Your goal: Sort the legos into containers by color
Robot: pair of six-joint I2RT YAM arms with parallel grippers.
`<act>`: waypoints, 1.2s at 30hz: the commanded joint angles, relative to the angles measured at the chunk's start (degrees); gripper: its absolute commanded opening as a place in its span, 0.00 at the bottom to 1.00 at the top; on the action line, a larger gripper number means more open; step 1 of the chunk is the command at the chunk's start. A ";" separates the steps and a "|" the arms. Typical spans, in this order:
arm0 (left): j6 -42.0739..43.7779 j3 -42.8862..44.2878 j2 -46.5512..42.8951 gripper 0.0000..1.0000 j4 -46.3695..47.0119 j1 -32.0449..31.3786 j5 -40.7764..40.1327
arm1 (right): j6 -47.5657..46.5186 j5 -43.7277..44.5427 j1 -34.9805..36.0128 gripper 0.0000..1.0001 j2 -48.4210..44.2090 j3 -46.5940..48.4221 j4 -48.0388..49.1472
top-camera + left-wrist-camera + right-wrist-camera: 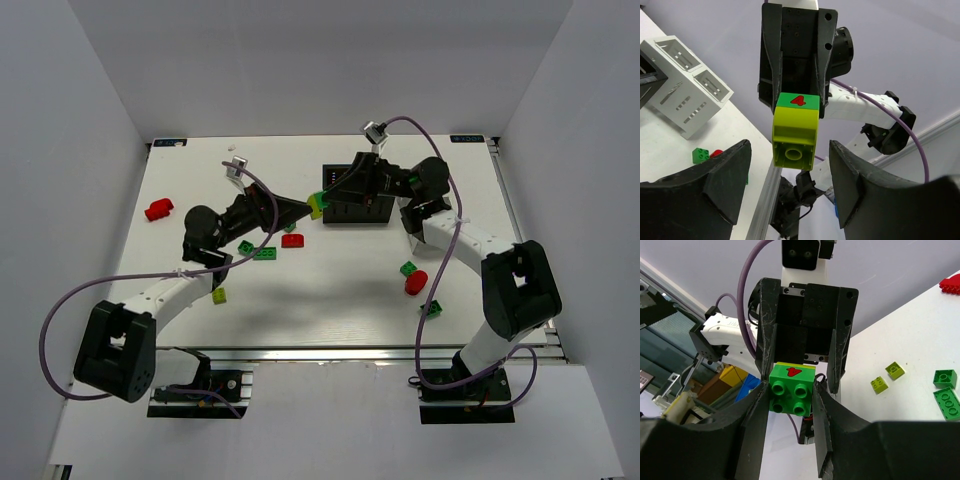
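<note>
The stacked brick has a red "4" on its green part. That is the only writing that can be read. The brick is green on one half and lime on the other. It is up in the air, just beside the left edge of the black box.

The right hand is pinching the green half, with one finger pressed on each side. The left hand is open. Its two fingers stand on either side of the lime half, and there is a gap on both sides.

The two hands meet tip to tip over the bench. The left arm goes from its base up and to the right, with a bent elbow. The right arm goes up from its base, bends to the left and reaches over the black box.

The white basket sits on the bench and shows in the left wrist view. Loose bricks lie on the bench: a red brick far to the left, a flat green brick under the left arm, a small lime brick and a round red brick.
</note>
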 commanded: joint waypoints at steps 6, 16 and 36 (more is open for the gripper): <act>-3.11 0.50 0.86 0.65 6.30 -0.32 2.15 | 0.25 1.23 0.77 0.00 1.74 2.79 3.82; -5.75 0.41 2.27 0.23 9.47 -0.32 3.91 | -1.25 0.36 0.77 0.00 2.09 4.28 2.59; 0.72 11.80 12.28 0.14 1.23 -1.10 4.70 | -21.41 -7.30 -15.49 0.00 -4.75 3.74 -20.93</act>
